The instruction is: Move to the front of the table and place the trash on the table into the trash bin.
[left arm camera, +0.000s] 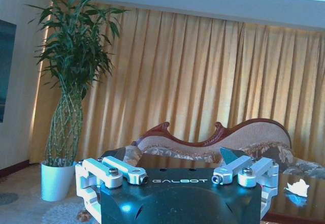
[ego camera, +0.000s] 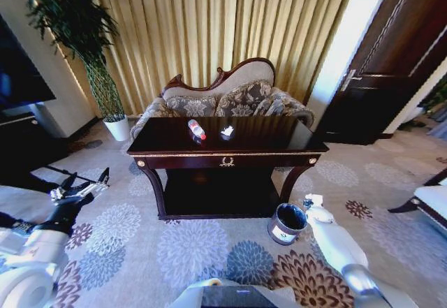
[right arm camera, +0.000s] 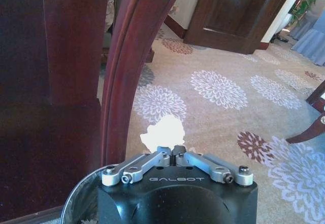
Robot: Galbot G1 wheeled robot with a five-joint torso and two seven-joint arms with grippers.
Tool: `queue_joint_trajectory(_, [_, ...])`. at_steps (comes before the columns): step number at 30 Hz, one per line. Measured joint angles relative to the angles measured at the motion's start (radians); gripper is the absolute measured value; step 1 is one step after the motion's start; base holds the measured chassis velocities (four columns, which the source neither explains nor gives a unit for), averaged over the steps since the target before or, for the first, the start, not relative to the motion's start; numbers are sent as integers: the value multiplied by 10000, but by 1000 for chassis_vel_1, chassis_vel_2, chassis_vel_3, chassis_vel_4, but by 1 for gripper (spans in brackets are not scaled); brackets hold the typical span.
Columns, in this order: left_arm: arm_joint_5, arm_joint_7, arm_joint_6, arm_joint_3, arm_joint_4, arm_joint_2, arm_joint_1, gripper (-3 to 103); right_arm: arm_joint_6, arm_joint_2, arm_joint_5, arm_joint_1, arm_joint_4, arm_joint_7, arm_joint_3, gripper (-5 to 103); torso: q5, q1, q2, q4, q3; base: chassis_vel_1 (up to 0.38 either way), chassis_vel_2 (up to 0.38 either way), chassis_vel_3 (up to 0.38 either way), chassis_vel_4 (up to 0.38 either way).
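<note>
Two pieces of trash lie on the dark glossy mahogany table (ego camera: 279, 137), and a third hangs over the bin.

At frame centre, a clear plastic bottle with a red label (ego camera: 197, 130) lies on its side beside a crumpled white paper wad (ego camera: 227, 132) on the mirror-like tabletop, edged in gold trim. Lower right, the right gripper (right arm camera: 172, 151), fingers closed together, pinches another crumpled white wad (right arm camera: 163, 132) above the round dark bin with a pale rim (ego camera: 287, 223), which stands on flowered carpet beside a curved table leg. Lower left, the left gripper (ego camera: 82, 186) hovers with fingers spread wide, holding nothing.
</note>
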Motion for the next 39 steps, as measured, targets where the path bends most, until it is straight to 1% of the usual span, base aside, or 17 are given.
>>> queue_joint_trajectory(2, [0, 12, 1, 15, -19, 20, -11, 100, 20, 58, -69, 24, -65, 8, 56, 8, 0, 0, 0, -1, 0, 0, 0, 0, 0])
queue_joint_trajectory(3, [0, 12, 1, 15, -19, 20, -11, 100, 20, 58, -69, 24, -65, 8, 56, 8, 0, 0, 0, -1, 0, 0, 0, 0, 0])
queue_joint_trajectory(6, [0, 27, 6, 22, -26, 51, -21, 100, 53, 69, -83, 79, -148, 47, 96, 25, -3, 0, 0, -1, -2, 0, 0, 0, 0])
queue_joint_trajectory(8, [0, 45, 8, 23, -26, 54, -21, 100, 55, 66, -83, 81, -151, 48, 100, 25, -3, 0, 1, -1, -2, 0, 0, 0, 0])
queue_joint_trajectory(9, [0, 101, 8, 23, -26, 60, -12, 100, 57, 58, -84, 84, -153, 49, 105, 30, -2, -1, 1, 0, -1, 0, 0, 0, 0])
queue_joint_trajectory(10, [-1, 154, 8, 23, -26, 68, -2, 100, 60, 48, -83, 85, -159, 49, 109, 41, -1, 0, 1, 0, -2, 0, 0, 0, 0])
queue_joint_trajectory(12, [-2, 173, 8, 22, -26, 74, 0, 100, 63, 41, -84, 88, -169, 49, 112, 41, -1, 0, 0, 0, -2, 0, 0, 0, 0])
queue_joint_trajectory(15, [-19, 192, 6, -9, -8, 85, 4, 100, 70, 23, -92, 100, -194, 49, 121, 57, -1, -1, 1, -1, -2, 0, 0, 0, 0])
queue_joint_trajectory(16, [-19, 192, 6, -9, -8, 85, 4, 100, 70, 23, -92, 100, -194, 49, 121, 57, -1, -1, 1, -1, -2, 0, 0, 0, 0])
queue_joint_trajectory(18, [-31, 194, -10, -39, 11, 86, 33, 100, 77, 5, -96, 105, -195, 52, 126, 68, -2, 0, 0, 0, -2, 0, 0, 0, 0])
queue_joint_trajectory(20, [-42, 194, -27, -53, 5, 85, 54, 100, 80, -1, -96, 105, -189, 52, 125, 73, -1, 0, 0, 0, -2, 0, 0, 0, 0])
queue_joint_trajectory(21, [-42, 194, -27, -53, 5, 85, 54, 100, 80, -1, -96, 105, -189, 52, 125, 73, -1, 0, 0, 0, -2, 0, 0, 0, 0])
queue_joint_trajectory(24, [-59, 195, -41, -61, -20, 84, 42, 100, 82, -12, -93, 108, -165, 55, 123, 90, 0, -1, 1, 0, -2, 0, 0, 0, 0])
queue_joint_trajectory(25, [-61, 195, -41, -61, -19, 84, 27, 100, 83, -12, -85, 107, -145, 56, 122, 90, 0, -1, 0, 0, -2, 0, 0, 0, 0])
queue_joint_trajectory(26, [-62, 195, -42, -61, -19, 84, 23, 100, 83, -12, -81, 104, -133, 56, 122, 95, 0, -1, 0, -1, -2, 0, 0, 0, 0])
queue_joint_trajectory(29, [-70, 195, -42, -61, -19, 86, 15, 100, 83, -11, -70, 72, -92, 56, 123, 100, -2, 0, 1, 1, -2, 0, 0, 0, 0])
queue_joint_trajectory(39, [-96, 187, -41, -53, -17, 82, -7, 100, 83, -38, 12, -82, -4, 50, 178, 100, 0, -1, 1, 0, -2, 0, 0, 0, 0])
